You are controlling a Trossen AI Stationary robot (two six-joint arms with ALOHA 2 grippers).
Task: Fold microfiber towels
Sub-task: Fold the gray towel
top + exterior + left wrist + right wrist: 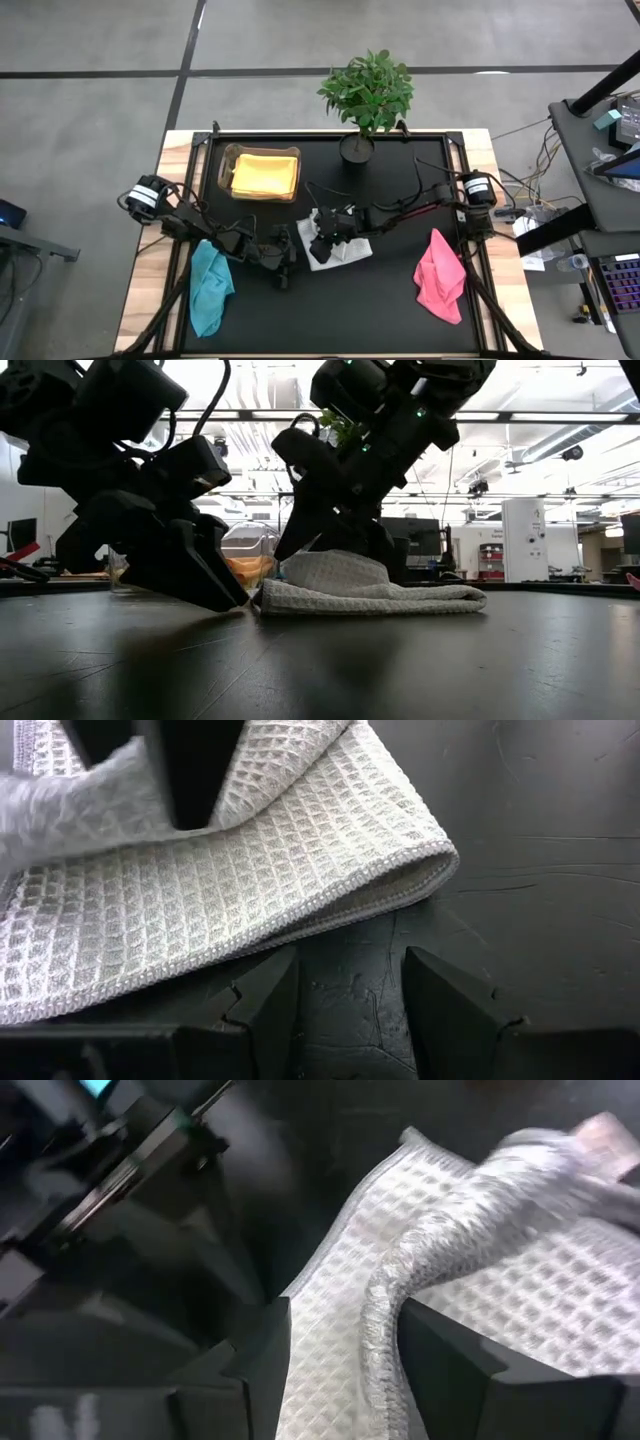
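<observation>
The teal towel lies crumpled at the left of my table, not folded yet. My left claw is down low beside the white-grey towel in the middle, open and holding nothing. My right claw sits over that towel, open around a raised fold. The yellow towel lies flat in the clear box. The pink towel waits, crumpled, at the right.
</observation>
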